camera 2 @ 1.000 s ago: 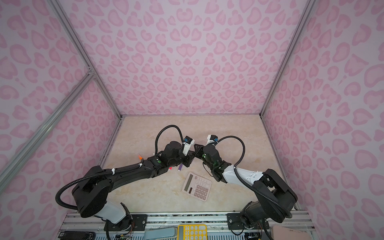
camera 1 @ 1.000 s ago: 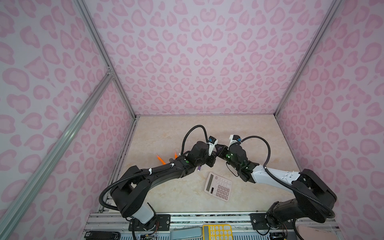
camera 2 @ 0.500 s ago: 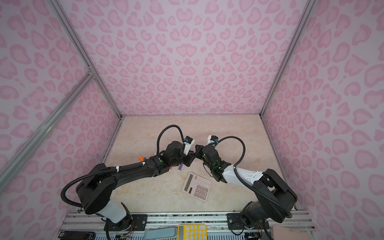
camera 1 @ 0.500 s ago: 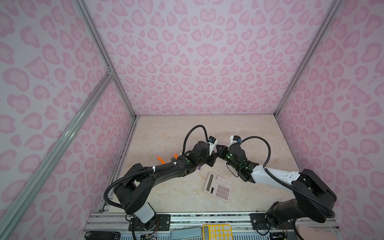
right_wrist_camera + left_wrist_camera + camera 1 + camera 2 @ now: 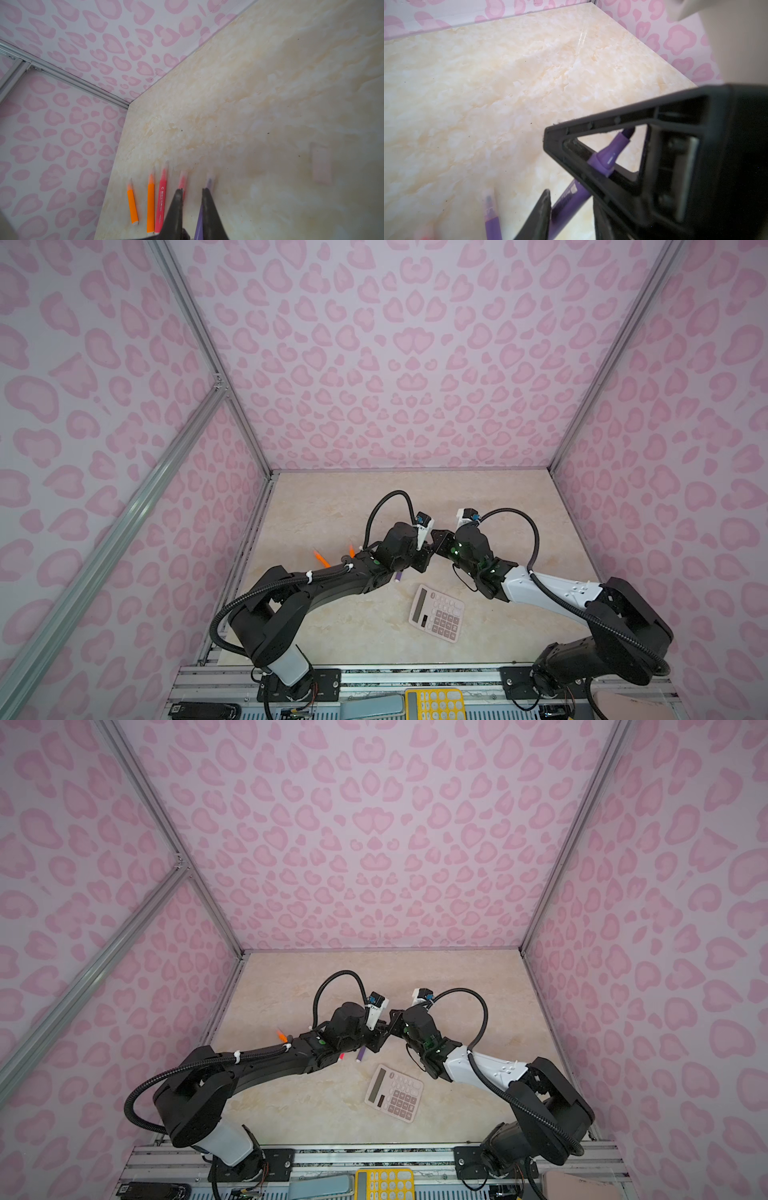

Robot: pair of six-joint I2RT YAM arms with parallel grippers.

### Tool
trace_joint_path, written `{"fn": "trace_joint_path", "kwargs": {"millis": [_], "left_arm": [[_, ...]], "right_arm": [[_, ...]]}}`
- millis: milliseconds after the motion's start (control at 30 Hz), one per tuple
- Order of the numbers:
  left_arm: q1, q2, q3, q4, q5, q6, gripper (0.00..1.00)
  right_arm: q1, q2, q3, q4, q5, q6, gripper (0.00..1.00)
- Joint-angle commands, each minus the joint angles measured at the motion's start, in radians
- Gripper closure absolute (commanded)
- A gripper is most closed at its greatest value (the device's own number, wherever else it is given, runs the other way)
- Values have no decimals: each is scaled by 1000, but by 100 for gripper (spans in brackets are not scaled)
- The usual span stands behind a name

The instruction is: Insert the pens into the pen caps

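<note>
Purple pen (image 5: 600, 160), nib bare: pinched by right gripper (image 5: 192, 190); barrel runs between fingers of left gripper (image 5: 570, 199), narrowly parted around it.

pink calculator (image 5: 436, 612) on marbled tabletop (image 5: 332, 510), pink-spotted walls (image 5: 395, 344), yellow calculator (image 5: 434, 703) at near edge

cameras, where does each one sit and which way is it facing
Top views: high over the near edge, looking down on the table, left arm, right arm and calculator.
Left wrist: on the left arm, facing the far right corner; its own finger, a purple pen and a right tool finger show.
Right wrist: on the right arm, facing the far left corner; right tool shows, row of pens beyond.
Shared: both wrist views catch the second purple pen, lying.
</note>
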Motion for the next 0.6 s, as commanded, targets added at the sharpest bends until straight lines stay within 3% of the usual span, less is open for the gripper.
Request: {"fn": "trace_joint_path", "kwargs": {"millis": [0, 567], "left_arm": [[-15, 7, 7, 59, 158, 80, 57], [-11, 4, -49, 103, 80, 138, 54]], "right_arm": [[-3, 18, 21, 65, -54, 16, 100], [-57, -39, 12, 6, -91, -9, 100]]}}
